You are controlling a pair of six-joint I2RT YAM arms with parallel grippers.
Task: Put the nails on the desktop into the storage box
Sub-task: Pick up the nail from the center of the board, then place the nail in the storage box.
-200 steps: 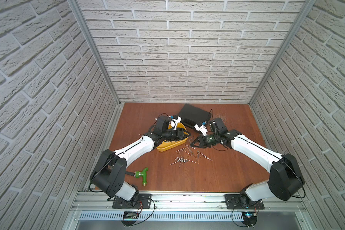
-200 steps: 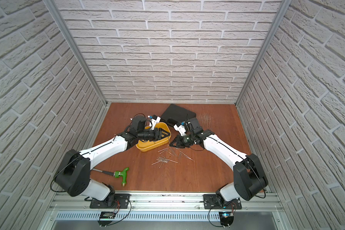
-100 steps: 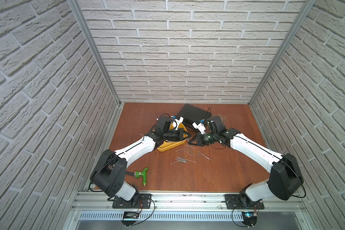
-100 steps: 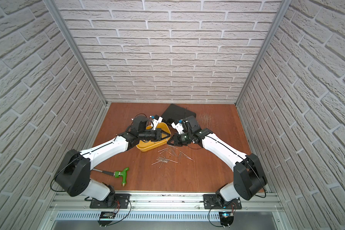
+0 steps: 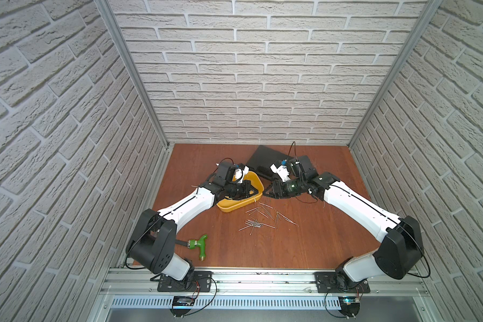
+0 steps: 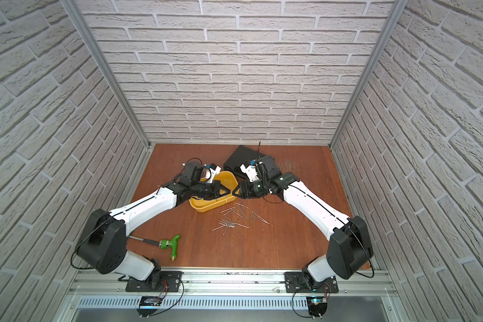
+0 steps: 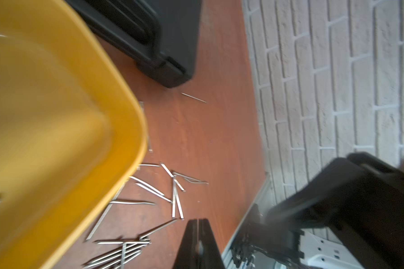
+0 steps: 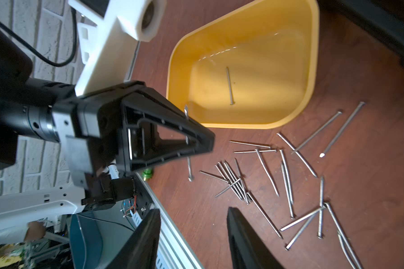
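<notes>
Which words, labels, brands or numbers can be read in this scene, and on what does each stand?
None are legible. The storage box, black case, green-handled tool, left arm and right arm show no readable print; any small marks are too tiny to make out.

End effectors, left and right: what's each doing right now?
Left end effector: closed on a nail.
Right end effector: open, holding nothing.

Left arm (image 5: pixel 190 205): reaches from lower left of the frame up to centre.
Left gripper (image 8: pixel 207 142): jaws closed at the tips, pinching one nail (image 8: pixel 189 167) crosswise.
Right arm (image 5: pixel 354 206): reaches from lower right up to centre.
Right gripper (image 8: pixel 193 210): fingers apart; in both top views its tips nearly meet the other gripper's.
</notes>
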